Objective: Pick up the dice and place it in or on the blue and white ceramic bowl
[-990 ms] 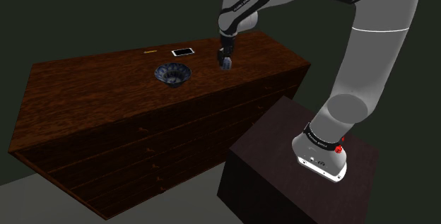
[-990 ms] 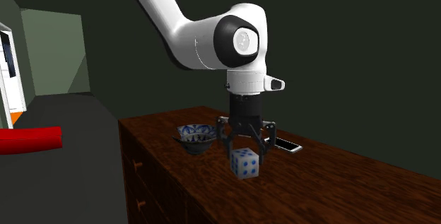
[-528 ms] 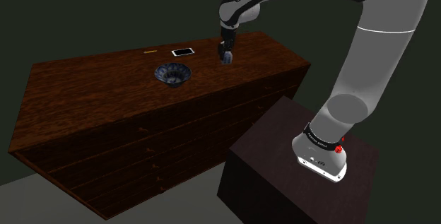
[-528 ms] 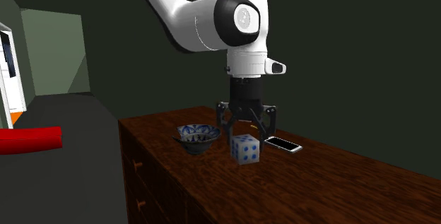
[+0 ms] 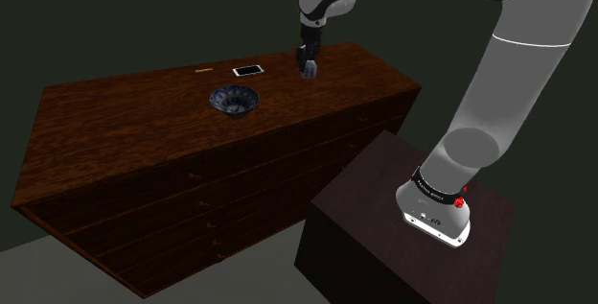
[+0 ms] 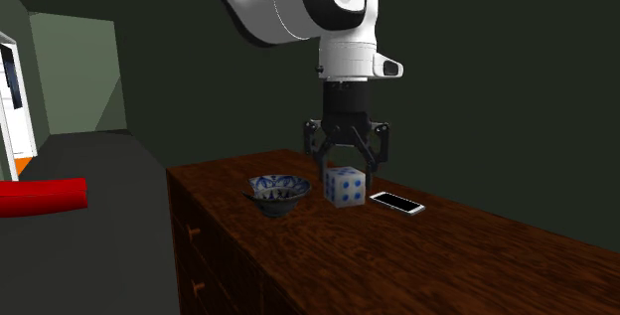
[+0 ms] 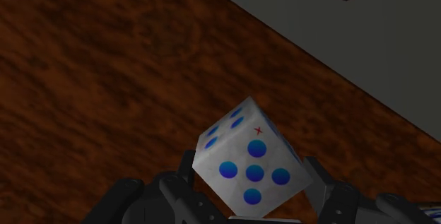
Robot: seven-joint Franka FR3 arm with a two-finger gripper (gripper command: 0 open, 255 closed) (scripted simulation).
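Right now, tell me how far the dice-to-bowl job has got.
Done: the gripper is shut on the white, blue-dotted die, which hangs clear of the wooden top. In hand: the carry; in the second exterior view the die is to the right of the blue and white bowl, not over it. Left: bring it above the bowl and release; the bowl does not hold it yet.

surface: dark wood dresser | on top: blue-white bowl, phone, small yellow item
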